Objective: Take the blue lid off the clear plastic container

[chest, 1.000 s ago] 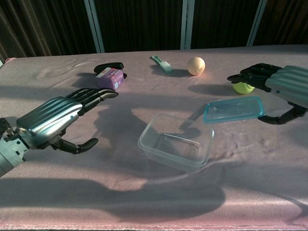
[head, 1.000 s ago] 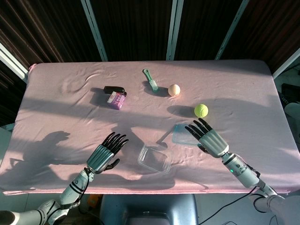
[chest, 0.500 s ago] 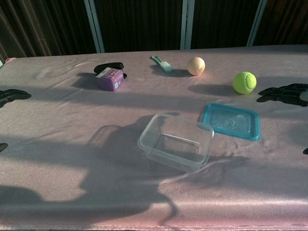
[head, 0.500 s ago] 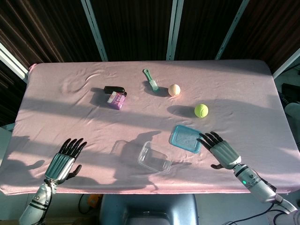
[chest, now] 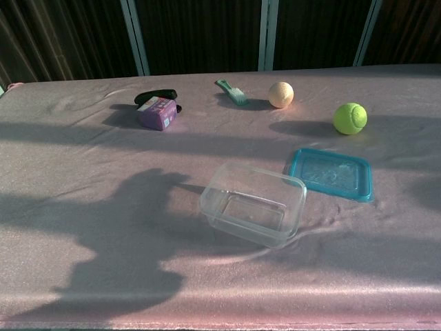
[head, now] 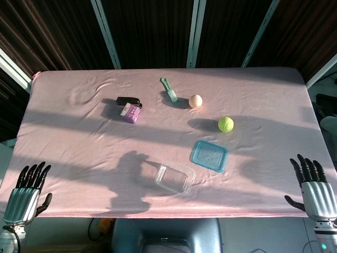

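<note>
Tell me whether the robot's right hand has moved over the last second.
Yes. The right hand has pulled back from above the blue lid to the table's near right edge in the head view, fingers spread, holding nothing. The chest view no longer shows it.

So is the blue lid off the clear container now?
Off. The blue lid lies flat on the pink cloth beside the clear container, whose top is uncovered and open.

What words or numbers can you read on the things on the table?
None can be read.
Purple box: it has a pale label on top, but the print is too small and blurred to read.
Blue lid, clear container, tennis ball, brush: no writing shows.
</note>
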Robot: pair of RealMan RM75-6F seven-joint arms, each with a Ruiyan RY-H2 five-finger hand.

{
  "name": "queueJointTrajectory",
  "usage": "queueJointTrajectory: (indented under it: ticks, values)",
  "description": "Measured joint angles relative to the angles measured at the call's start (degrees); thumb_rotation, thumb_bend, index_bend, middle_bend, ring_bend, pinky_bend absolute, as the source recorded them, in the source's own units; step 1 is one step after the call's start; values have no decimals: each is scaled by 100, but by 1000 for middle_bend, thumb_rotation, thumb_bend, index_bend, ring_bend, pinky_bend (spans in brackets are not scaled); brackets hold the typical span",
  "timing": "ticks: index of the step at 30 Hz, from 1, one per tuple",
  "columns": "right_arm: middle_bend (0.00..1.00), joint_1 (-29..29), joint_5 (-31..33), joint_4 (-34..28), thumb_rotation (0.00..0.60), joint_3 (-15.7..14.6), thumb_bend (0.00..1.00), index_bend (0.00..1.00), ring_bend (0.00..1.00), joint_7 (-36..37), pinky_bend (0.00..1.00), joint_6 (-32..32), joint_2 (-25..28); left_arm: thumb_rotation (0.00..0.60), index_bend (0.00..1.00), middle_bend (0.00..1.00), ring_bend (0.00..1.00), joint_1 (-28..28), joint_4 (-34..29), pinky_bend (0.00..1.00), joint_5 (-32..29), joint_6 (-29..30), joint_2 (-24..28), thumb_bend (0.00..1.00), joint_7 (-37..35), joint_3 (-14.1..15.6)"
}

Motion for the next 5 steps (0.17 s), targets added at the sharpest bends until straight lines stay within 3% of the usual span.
queueJointTrajectory:
  ticks: [5]
  values:
    - [0,-51,58,52,600,149,114,0,0,47,0,-208,-5,600,0,0,0,122,42,0,129,100,-31,360,-8,-114]
